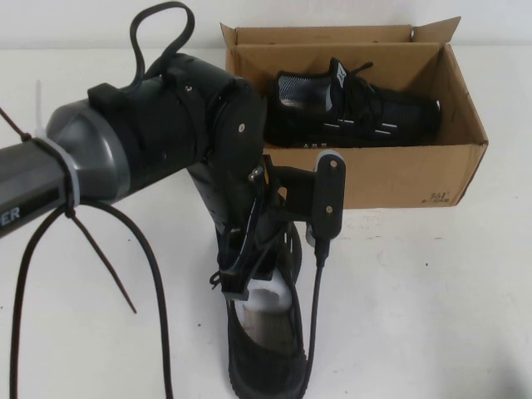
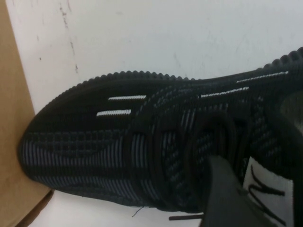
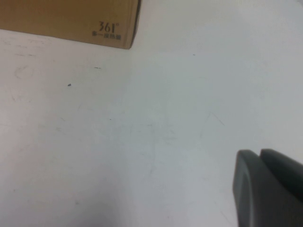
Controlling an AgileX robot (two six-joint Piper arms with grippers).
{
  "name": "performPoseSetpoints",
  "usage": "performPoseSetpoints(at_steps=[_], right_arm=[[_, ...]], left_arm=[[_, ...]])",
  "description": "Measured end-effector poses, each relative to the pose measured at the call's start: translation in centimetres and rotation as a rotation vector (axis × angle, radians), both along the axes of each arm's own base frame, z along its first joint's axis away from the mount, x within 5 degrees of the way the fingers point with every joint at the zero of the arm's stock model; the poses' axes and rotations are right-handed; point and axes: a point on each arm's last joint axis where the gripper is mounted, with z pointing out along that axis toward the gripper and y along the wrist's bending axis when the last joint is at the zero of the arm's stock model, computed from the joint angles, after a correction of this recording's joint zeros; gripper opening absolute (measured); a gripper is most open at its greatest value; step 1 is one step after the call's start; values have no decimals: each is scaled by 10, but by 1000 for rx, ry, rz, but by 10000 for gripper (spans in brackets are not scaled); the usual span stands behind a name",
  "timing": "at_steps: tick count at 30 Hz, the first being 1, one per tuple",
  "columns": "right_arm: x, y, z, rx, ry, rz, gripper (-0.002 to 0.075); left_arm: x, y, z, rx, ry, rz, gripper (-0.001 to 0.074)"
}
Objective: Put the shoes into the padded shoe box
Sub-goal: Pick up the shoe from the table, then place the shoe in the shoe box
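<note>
Your big left arm (image 1: pixel 158 137) fills the left half of the high view. It is shiny black plastic with round shapes, and one grey band sits near the left edge. A white zip tie (image 1: pixel 58 162) wraps around that band. Thin black cables (image 1: pixel 154 274) hang down from it in loops, and another black loop (image 1: pixel 158 33) sticks up at the top. You can see small silver screws (image 1: pixel 241 127) on the round black joint. A black camera block with a grey cap (image 1: pixel 327 195) sits at the middle, with a black wire below it. White letters (image 1: pixel 8 214) show at the far left edge. Your left gripper (image 1: pixel 253 287), in the lower middle, is by a pale grey part of a shoe. Your right gripper (image 3: pixel 265 189) is dark grey, at the lower right of the right wrist view.
</note>
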Motion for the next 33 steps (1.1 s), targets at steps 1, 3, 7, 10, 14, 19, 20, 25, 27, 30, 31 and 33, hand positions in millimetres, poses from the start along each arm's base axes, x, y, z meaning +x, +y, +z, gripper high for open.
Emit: performPoseSetpoints(at_steps=[1,3,7,10,14,19,20,25,27,30,31,33], right_arm=[[0,0,0,0,0,0,-8],[0,0,0,0,0,0,-8],[0,0,0,0,0,0,-8],[0,0,0,0,0,0,-8],[0,0,0,0,0,0,-8],[0,0,0,0,0,0,-8],[0,0,0,0,0,0,-8],[0,0,0,0,0,0,-8],[0,0,0,0,0,0,-8],[0,0,0,0,0,0,-8],[0,0,0,0,0,0,-8],[0,0,0,0,0,0,-8]], left_arm=[[0,0,-1,2,2,0,272],[1,-1,-3,5,5,0,272],[3,-2,-8,11,12,0,272],[3,-3,-8,13,13,-2,263],[3,-3,-8,11,14,7,179],[3,-3,-8,3,23,58,29],[3,-2,-8,-2,25,77,20],[-1,4,5,-34,32,244,5],[-6,9,15,-52,37,324,3],[-13,15,31,-87,50,436,2],[-14,17,37,-101,54,476,2],[-16,19,50,-137,60,559,2]])
